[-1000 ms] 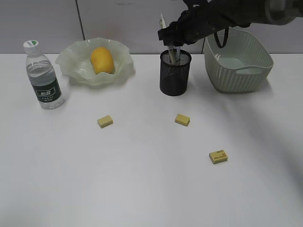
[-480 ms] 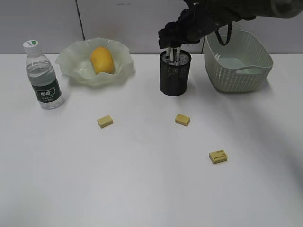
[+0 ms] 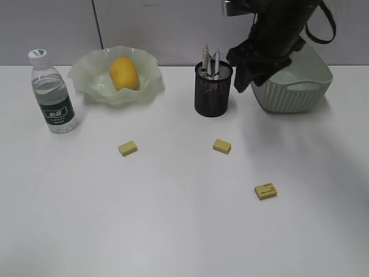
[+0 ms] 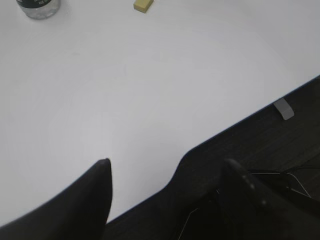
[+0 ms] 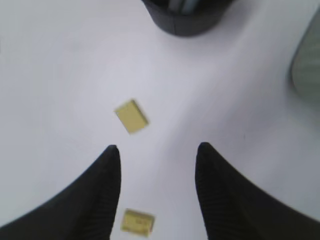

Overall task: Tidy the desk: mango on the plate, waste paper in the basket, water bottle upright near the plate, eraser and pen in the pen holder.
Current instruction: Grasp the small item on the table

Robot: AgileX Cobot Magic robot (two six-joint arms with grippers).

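Note:
The mango [image 3: 124, 73] lies on the pale green plate [image 3: 92, 86]. The water bottle [image 3: 51, 92] stands upright to the left of the plate. The black mesh pen holder [image 3: 213, 95] holds pens [image 3: 210, 60]. Three yellow erasers [image 3: 128, 148] [image 3: 222, 146] [image 3: 265, 191] lie on the table. My right gripper [image 3: 243, 78] is open and empty, between the holder and the basket; its wrist view [image 5: 157, 152] shows two erasers [image 5: 131, 116] [image 5: 137, 221] below it. My left gripper [image 4: 167, 170] is open and empty over the table's front edge. No waste paper is in view.
The pale green basket [image 3: 291, 86] stands at the back right, also in the right wrist view [image 5: 307, 65]. The left wrist view shows the bottle's base [image 4: 37, 6], one eraser [image 4: 142, 5] and the table's dark front edge [image 4: 240, 125].
My right gripper was shut on a pen over the holder. It has let go and moved right toward the basket. The pen now stands in the holder.

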